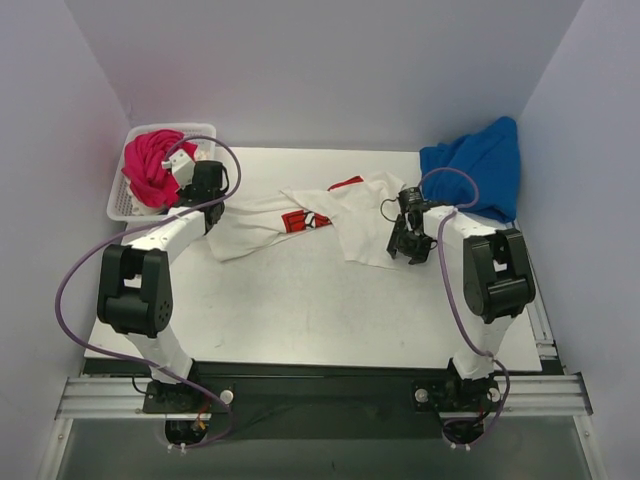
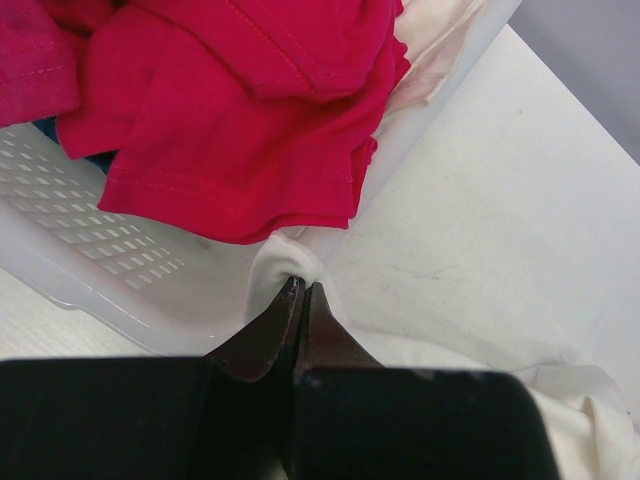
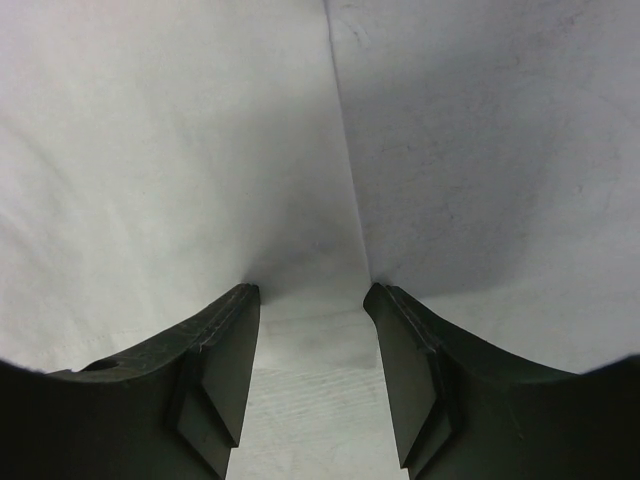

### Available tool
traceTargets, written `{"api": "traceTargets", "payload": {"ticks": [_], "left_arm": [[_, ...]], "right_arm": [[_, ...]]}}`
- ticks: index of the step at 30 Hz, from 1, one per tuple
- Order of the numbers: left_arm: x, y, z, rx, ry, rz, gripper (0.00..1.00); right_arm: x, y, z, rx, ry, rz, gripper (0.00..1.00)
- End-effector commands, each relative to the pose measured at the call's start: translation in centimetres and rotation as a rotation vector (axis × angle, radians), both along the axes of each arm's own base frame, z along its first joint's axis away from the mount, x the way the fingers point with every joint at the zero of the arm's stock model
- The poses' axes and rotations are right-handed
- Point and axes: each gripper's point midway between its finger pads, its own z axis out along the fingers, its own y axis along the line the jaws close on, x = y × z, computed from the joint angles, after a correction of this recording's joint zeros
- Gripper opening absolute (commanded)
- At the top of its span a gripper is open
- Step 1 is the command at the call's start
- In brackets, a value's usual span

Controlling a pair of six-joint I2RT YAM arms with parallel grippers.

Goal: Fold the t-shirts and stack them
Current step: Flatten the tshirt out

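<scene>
Left wrist: left pincer (image 2: 300, 287) pinches white t-shirt (image 2: 288, 262) beside the basket (image 2: 100, 250); right pincer (image 3: 312, 295) spread

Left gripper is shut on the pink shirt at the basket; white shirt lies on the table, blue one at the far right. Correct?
Not the pink one. The left wrist view shows the left gripper shut on a fold of the white shirt, just below the pink shirt hanging over the basket wall. The blue shirt is at the far right, as said.
</scene>
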Motion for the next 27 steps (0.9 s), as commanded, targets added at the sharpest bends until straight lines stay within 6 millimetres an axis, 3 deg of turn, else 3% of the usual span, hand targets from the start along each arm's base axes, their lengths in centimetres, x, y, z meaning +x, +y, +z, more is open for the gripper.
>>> {"api": "traceTargets", "payload": {"ticks": [1,4,8,14,18,23,27], "left_arm": [[0.4,0.4,2.0,0.001,-0.06,0.002,0.0],[0.3,0.6,1.9,0.003,-0.056,0.006,0.0],[0.3,0.9,2.2,0.003,-0.061,0.011,0.0],[0.4,1.2,2.6,0.005,-0.067,0.017,0.0],[0.4,1.1,2.5,0.003,-0.066,0.015,0.0],[0.2,1.2,2.5,0.004,-0.065,0.018,0.0],[0.0,1.2,2.3,0.005,-0.06,0.018,0.0]], "right_arm": [[-2.5,-0.9,-0.2,-0.028,0.05,-0.034,0.5],[-3.5,-1.0,-0.8,-0.027,0.073,-0.034,0.48],[-4.6,-0.6,-1.5,-0.007,0.104,-0.032,0.38],[-5.7,-0.6,-1.6,-0.019,0.115,-0.029,0.37],[-5.9,-0.8,-1.6,-0.025,0.118,-0.032,0.41],[-5.8,-1.2,-0.2,-0.07,0.076,-0.027,0.53],[-6.3,-1.1,0.4,-0.083,0.064,-0.012,0.54]]}}
